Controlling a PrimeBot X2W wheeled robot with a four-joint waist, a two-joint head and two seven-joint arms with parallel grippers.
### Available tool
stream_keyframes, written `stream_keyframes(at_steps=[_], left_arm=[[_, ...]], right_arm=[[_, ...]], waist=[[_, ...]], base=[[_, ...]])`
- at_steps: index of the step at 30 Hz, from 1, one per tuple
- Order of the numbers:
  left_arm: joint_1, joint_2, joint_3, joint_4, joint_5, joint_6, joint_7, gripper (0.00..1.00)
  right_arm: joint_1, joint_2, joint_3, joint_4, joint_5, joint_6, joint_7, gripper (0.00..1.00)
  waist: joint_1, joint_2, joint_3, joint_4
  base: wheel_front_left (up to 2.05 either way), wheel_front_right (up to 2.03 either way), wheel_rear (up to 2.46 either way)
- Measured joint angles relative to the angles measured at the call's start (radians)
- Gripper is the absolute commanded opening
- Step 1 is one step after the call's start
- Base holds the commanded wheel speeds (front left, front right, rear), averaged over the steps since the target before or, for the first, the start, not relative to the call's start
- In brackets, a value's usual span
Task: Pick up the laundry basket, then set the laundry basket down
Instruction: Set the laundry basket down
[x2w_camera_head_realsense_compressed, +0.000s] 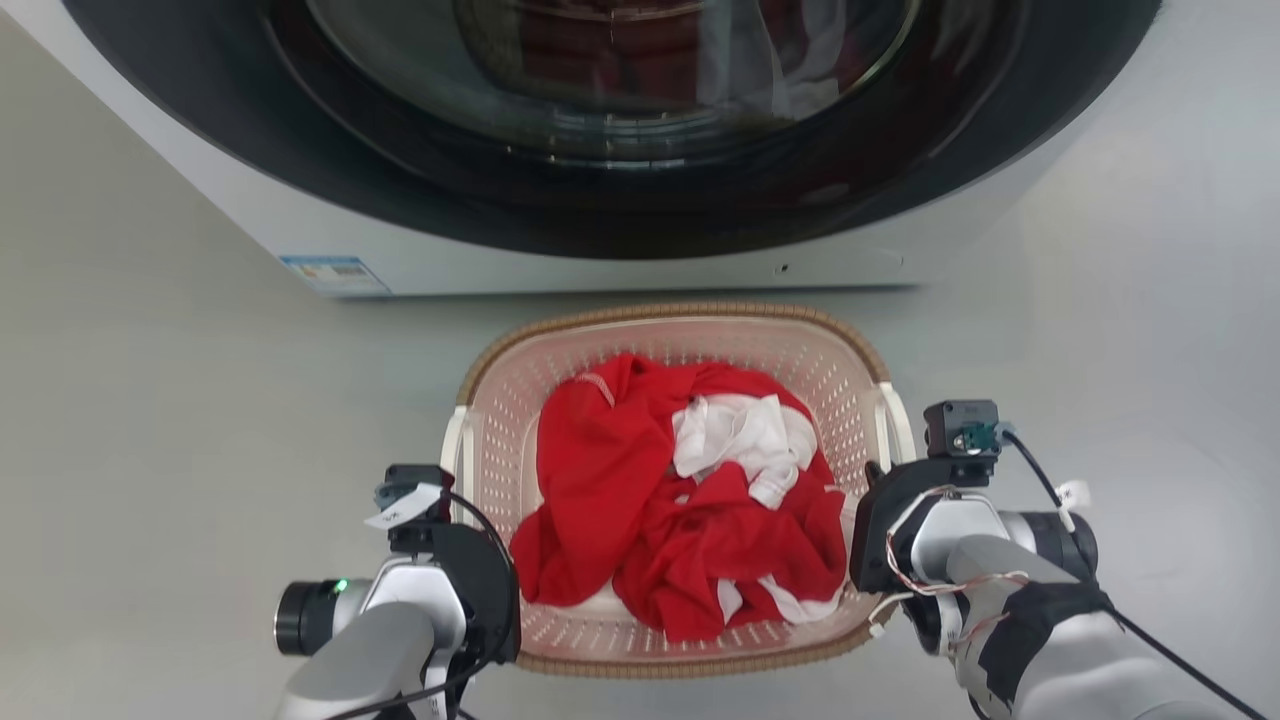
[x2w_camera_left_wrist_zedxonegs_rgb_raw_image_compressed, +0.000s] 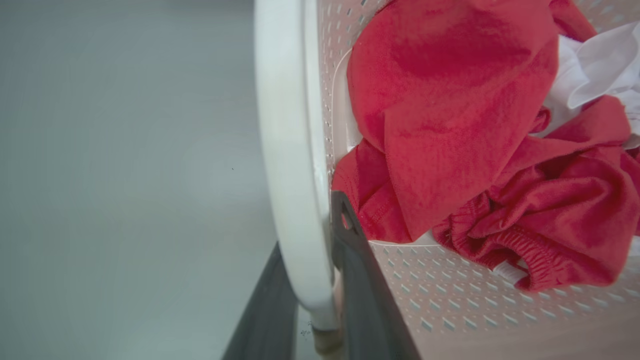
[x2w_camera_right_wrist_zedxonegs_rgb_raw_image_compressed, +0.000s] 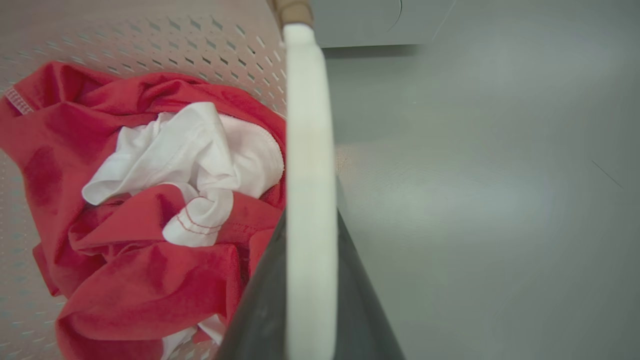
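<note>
**Basket grip at both side handles**

Laundry basket (x2w_camera_head_realsense_compressed: 680, 312) sits on the pale floor (x2w_camera_head_realsense_compressed: 150, 400) directly on the near side of the washing machine (x2w_camera_head_realsense_compressed: 600, 272). Its far rim is close to the machine's front panel and the round door is above it. It holds crumpled red garments (x2w_camera_head_realsense_compressed: 620, 490) with a white garment (x2w_camera_head_realsense_compressed: 740, 435) on top, right of centre.

1. Left gripper (x2w_camera_left_wrist_zedxonegs_rgb_raw_image_compressed: 310, 235): positioned at the basket's left side. Its two dark fingers straddle the white left handle (x2w_camera_left_wrist_zedxonegs_rgb_raw_image_compressed: 290, 125), one inside the loop and one outside, drawn in narrow against the plastic.
2. Right gripper (x2w_camera_right_wrist_zedxonegs_rgb_raw_image_compressed: 311, 215): mirrors this at the white right handle (x2w_camera_right_wrist_zedxonegs_rgb_raw_image_compressed: 310, 125), with a finger on each face of the bar, clamped narrow.

Reason for the hold: a grip at opposite handles probably shares the load between the two arms and keeps the rim level, so the clothing stays inside.

Lift status: the views do not show whether the base touches the floor or is just clear of it.

Caution: both arms should rise at an equal rate. Uneven travel would tilt the basket or twist a handle in its clamp.
</note>
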Motion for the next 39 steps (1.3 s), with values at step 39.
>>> stream_keyframes(at_steps=[39], left_arm=[[-0.267, -0.004, 0.009, 0.026, 0.017, 0.019, -0.106, 0.00]], right_arm=[[-0.247, -0.004, -0.015, 0.064, -0.035, 0.035, -0.106, 0.00]], waist=[[-0.0003, -0.0001, 0.401, 0.030]], base=[[0.00, 0.00, 0.00]])
